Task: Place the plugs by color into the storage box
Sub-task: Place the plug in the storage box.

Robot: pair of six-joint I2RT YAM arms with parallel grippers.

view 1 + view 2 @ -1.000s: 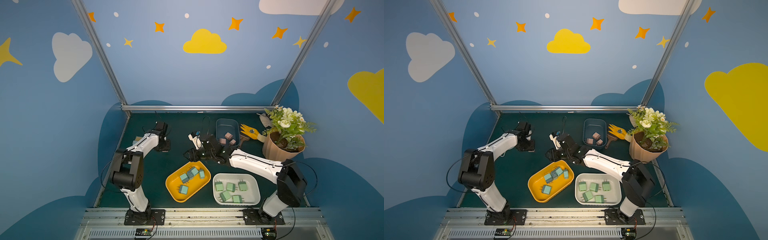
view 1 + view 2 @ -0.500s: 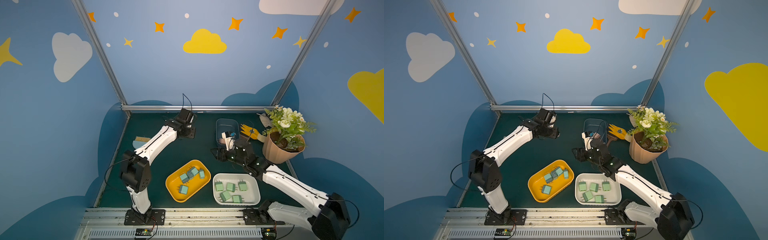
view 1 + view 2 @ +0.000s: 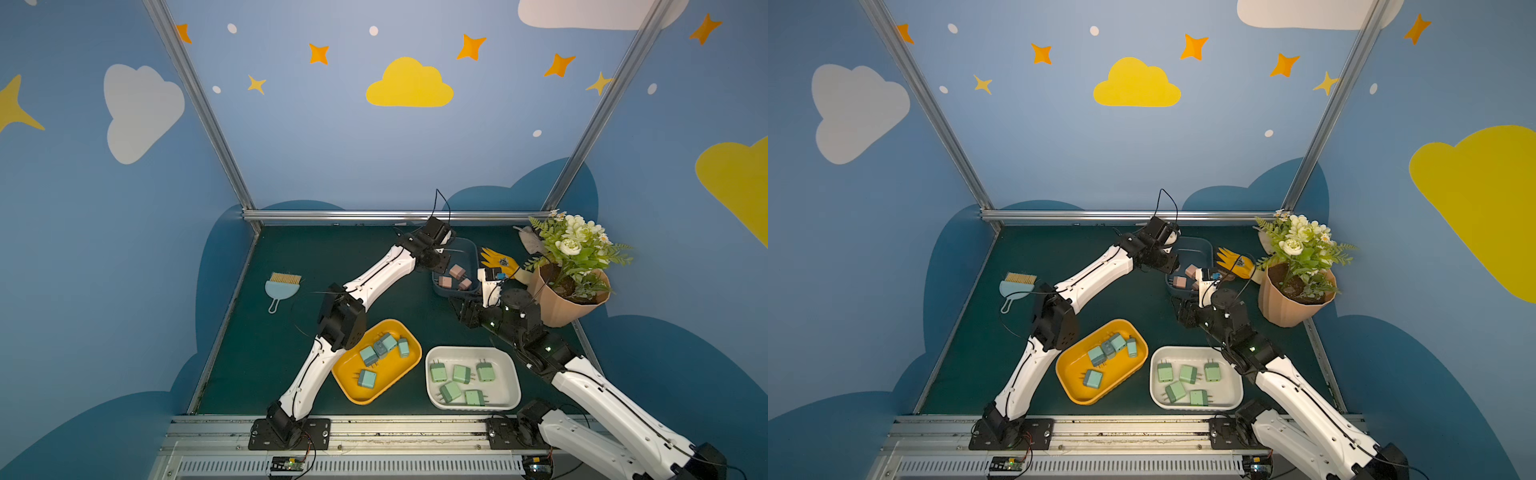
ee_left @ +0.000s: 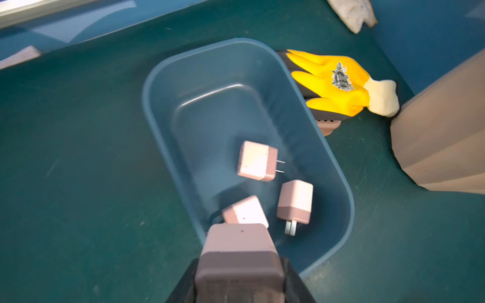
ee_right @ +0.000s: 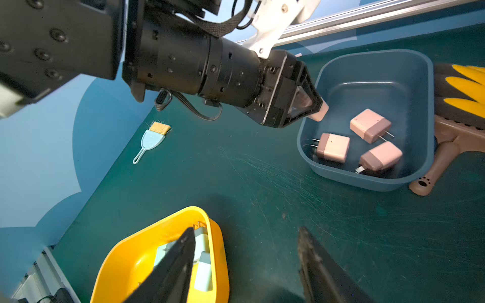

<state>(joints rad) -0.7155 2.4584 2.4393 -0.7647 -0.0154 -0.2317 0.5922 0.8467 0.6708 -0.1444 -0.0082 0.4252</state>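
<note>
Green desk: my left gripper clasps a pink plug over the blue bin; my right gripper gapes empty.

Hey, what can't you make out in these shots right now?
- Held plug: prongs cut off by the left wrist view's bottom edge; in the right wrist view only its tip shows past the left gripper.
- Blue plugs in yellow tray: right wrist view, mostly behind the right gripper; count unclear there.
- Brown tool: right wrist view, head hidden under the glove.
</note>
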